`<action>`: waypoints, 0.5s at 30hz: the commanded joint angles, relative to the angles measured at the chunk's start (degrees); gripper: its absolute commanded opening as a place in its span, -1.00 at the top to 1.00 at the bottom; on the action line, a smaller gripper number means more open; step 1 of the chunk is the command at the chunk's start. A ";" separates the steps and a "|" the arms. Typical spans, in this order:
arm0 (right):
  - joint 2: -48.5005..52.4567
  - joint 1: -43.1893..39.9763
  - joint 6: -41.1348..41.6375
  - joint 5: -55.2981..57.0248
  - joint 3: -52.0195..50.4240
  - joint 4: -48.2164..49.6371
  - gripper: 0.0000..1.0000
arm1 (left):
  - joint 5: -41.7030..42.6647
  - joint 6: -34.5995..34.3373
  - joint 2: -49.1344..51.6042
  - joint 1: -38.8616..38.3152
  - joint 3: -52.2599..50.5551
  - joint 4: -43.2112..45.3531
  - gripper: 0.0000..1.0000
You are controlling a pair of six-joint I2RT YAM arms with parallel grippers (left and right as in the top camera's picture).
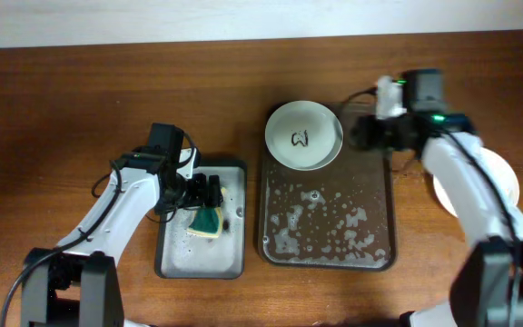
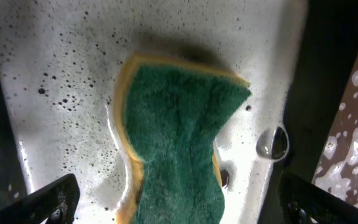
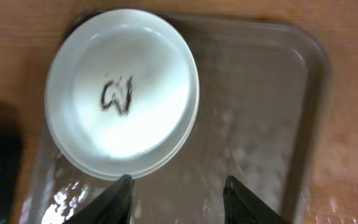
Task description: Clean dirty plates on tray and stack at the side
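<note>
A white plate [image 1: 304, 134] with a black scribble stain at its centre sits at the far end of the dark brown tray [image 1: 328, 236], which is wet with soapy foam. It also shows in the right wrist view [image 3: 123, 93]. My right gripper [image 1: 360, 133] is open and empty over the tray [image 3: 260, 124], its fingers [image 3: 176, 193] just beside the plate's rim. Another white plate [image 1: 508, 186] lies on the table at the right, partly hidden by my right arm. My left gripper [image 1: 202, 193] is open, its fingers [image 2: 179, 205] apart on either side of a green and yellow sponge [image 2: 173, 143].
A smaller grey metal tray [image 1: 230, 259] with soapy water holds the sponge [image 1: 209, 221], left of the brown tray. The wooden table extends all around, with a white wall edge at the back.
</note>
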 commanded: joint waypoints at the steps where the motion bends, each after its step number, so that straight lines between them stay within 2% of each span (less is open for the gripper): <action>1: 5.64 3.30 -0.79 8.68 0.37 5.99 0.06 | 0.63 0.50 -1.29 0.00 -0.31 0.00 -0.99; 5: 13.38 3.61 -0.52 8.85 0.37 14.95 0.07 | 0.63 0.50 -1.29 0.00 -0.31 0.00 -0.99; 8: 17.68 3.67 2.62 8.61 0.37 16.72 0.07 | 0.66 0.50 -1.29 0.00 -0.31 0.00 -0.99; 9: 18.67 3.67 3.30 8.39 0.37 15.87 0.17 | 0.66 0.50 -1.29 0.00 -0.31 0.00 -0.99; 11: 19.52 3.67 5.05 6.38 0.37 13.25 0.80 | 0.63 0.50 -1.29 0.00 -0.31 0.00 -0.99; 12: 19.19 3.65 5.05 4.90 0.37 12.41 0.92 | 0.63 0.50 -1.29 0.00 -0.31 0.00 -0.99; 15: 16.59 3.61 6.88 2.80 0.39 8.61 0.92 | 0.63 0.50 -1.29 0.00 -0.31 0.00 -0.99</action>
